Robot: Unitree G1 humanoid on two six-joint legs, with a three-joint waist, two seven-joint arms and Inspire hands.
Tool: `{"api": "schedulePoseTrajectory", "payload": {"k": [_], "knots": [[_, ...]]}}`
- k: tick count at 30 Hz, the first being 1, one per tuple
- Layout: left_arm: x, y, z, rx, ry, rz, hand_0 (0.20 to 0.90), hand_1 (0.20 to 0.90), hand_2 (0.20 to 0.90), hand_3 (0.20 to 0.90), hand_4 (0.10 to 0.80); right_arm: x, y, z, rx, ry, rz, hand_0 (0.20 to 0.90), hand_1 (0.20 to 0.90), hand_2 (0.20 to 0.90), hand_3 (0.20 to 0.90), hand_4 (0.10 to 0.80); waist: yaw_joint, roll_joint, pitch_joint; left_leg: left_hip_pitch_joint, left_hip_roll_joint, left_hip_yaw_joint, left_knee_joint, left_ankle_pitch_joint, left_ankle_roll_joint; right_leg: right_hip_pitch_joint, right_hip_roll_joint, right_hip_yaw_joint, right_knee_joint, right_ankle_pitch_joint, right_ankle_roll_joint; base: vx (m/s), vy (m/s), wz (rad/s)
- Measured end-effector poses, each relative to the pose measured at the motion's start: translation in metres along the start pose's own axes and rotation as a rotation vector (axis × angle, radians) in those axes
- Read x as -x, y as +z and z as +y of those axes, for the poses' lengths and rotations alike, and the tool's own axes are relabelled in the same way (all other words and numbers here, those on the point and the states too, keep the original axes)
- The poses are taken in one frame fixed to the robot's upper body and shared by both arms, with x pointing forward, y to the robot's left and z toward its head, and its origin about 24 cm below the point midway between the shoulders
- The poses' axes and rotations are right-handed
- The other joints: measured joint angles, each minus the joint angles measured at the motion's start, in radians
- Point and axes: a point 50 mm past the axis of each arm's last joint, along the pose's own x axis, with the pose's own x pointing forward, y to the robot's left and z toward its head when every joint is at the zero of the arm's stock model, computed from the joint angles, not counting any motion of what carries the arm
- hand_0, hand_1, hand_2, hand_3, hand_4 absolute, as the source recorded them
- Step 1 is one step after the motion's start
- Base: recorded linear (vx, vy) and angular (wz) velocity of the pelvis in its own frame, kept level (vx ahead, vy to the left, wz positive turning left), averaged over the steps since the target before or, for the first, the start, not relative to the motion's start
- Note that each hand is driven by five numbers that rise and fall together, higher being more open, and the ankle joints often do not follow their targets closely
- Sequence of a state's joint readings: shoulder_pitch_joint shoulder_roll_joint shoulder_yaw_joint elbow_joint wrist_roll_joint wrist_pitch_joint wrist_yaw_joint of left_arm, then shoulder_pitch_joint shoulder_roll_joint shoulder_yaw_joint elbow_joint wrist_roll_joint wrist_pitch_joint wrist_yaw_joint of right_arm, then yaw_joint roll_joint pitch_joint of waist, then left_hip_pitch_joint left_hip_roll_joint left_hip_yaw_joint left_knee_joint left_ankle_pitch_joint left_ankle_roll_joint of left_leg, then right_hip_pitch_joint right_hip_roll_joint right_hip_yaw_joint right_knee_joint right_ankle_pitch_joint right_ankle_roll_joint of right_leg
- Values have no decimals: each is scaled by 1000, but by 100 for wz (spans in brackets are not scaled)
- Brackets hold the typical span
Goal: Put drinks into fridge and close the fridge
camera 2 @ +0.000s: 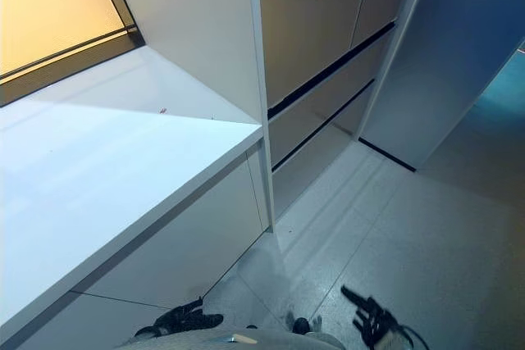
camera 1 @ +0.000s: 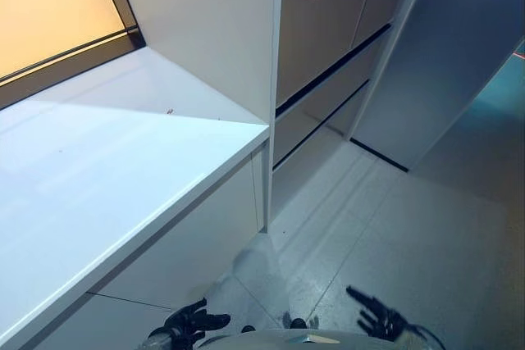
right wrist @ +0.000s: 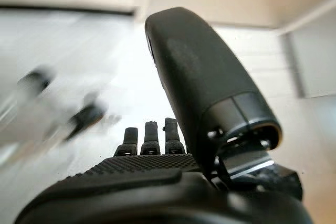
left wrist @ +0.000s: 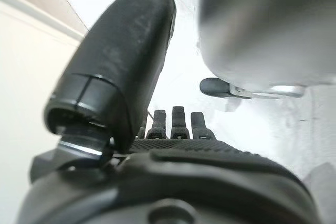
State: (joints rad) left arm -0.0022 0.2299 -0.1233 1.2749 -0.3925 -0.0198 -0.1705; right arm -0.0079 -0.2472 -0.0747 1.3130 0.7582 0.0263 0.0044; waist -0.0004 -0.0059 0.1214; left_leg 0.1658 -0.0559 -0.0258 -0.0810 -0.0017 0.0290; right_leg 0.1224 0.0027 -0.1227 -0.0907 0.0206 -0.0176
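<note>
We see no drinks anywhere, and with the left robot hand (camera 1: 190,323) and right robot hand (camera 1: 379,317) both hanging loosely open and empty beside the bare worktop (camera 1: 98,178), we risk closing a fridge with nothing inside.

Head cameras: look steeply down from the robot's head at a white bench (camera 1: 123,161), tall cabinet fronts (camera 1: 328,38) and the pale floor (camera 1: 394,227).
Shared by both eyes: the same bench, cabinets and floor, slightly offset.
Left wrist view: very close behind the left hand (left wrist: 173,161), facing along it at the floor.
Right wrist view: very close behind the right hand (right wrist: 157,182), facing floor and wall.
</note>
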Motion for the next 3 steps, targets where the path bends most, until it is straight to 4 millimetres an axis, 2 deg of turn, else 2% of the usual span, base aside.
{"api": "schedulePoseTrajectory", "payload": {"k": [3], "knots": [[2,-10,4,14,-4,19,900,900,900,900,800,2,-12,-18,-15,-61,22,900,900,900,900,800,-1,-2,-14,6,1,0,-12,-1,-1,3,1,0,0,-1,-1,8,0,1]]}}
